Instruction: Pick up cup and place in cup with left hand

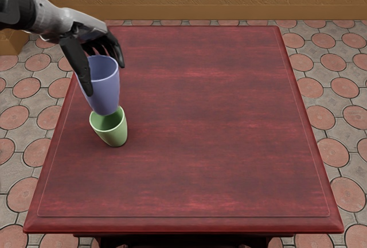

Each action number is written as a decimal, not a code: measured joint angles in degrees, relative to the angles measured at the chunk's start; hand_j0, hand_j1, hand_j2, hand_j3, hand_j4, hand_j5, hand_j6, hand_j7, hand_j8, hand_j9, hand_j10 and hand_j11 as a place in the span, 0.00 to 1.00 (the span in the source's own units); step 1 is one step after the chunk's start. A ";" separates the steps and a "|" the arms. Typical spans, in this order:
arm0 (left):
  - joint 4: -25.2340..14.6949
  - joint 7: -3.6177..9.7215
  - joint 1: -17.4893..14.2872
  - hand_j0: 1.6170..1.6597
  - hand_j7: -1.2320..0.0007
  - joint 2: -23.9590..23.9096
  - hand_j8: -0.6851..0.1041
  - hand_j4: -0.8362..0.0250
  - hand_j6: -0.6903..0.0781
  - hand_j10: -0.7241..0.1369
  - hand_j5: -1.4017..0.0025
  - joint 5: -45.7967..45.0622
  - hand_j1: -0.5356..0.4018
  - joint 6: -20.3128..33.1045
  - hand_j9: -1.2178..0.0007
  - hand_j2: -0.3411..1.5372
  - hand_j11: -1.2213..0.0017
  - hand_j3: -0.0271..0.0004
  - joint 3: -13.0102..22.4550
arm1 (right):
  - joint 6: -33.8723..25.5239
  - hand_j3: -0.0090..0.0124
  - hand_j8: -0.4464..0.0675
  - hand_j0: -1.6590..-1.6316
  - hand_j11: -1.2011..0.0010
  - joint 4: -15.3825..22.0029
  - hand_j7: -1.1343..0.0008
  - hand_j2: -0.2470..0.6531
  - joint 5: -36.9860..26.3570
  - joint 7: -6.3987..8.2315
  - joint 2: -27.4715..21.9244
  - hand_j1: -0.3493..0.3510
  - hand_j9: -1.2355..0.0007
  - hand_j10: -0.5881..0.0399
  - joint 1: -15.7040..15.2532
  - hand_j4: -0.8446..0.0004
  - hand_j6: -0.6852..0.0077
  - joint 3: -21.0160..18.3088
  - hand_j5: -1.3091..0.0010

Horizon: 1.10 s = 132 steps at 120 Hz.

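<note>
Picked up, but apparently not yet nested.
Gripping the blue cup [105, 91] in the left robot hand [86, 31], with base at or just above the mouth of the green cup [115, 134] on the bench [200, 121]; to finish, probably lower farther inside, then release.

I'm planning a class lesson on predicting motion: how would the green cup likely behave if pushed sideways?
The green cup looks stiff, its wall smooth and evenly curved, so it would probably keep its shape. It narrows toward the base, so a push near the rim might tip it. Once over, its round sides could let it roll on the table.
</note>
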 joint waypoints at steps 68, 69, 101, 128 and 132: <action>-3.33 0.02 4.83 0.95 0.37 1.59 0.49 0.32 0.42 0.42 0.44 4.88 0.37 9.84 0.37 0.47 0.39 0.99 0.01 | 0.00 0.42 0.87 0.04 1.00 0.00 1.00 0.27 0.01 0.00 0.00 0.00 1.00 0.94 0.00 1.00 0.99 0.00 1.00; -3.33 0.02 4.95 0.95 0.37 1.55 0.49 0.32 0.42 0.42 0.44 4.94 0.38 9.92 0.37 0.47 0.39 0.99 0.00 | 0.00 0.42 0.87 0.04 1.00 0.00 1.00 0.27 0.00 0.00 0.00 0.00 1.00 0.94 0.00 1.00 0.99 0.00 1.00; -4.30 0.02 5.66 0.92 0.38 0.93 0.44 0.31 0.37 0.37 0.44 5.56 0.41 10.70 0.37 0.49 0.38 0.99 -0.22 | 0.00 0.42 0.87 0.04 1.00 0.00 1.00 0.27 0.01 0.00 0.00 0.00 1.00 0.94 0.00 1.00 0.99 0.00 1.00; -4.71 0.01 6.37 0.93 0.38 0.82 0.47 0.30 0.39 0.41 0.45 5.46 0.41 10.72 0.37 0.46 0.38 0.99 -0.17 | 0.00 0.42 0.87 0.04 1.00 0.01 1.00 0.27 0.00 0.00 0.00 0.00 1.00 0.94 0.00 1.00 0.99 0.00 1.00; -4.73 0.01 6.91 0.93 0.38 0.22 0.48 0.30 0.40 0.41 0.45 5.47 0.41 10.75 0.37 0.46 0.37 0.99 -0.17 | 0.00 0.42 0.87 0.04 1.00 0.01 1.00 0.27 0.00 0.00 0.00 0.00 1.00 0.94 0.00 1.00 0.99 0.00 1.00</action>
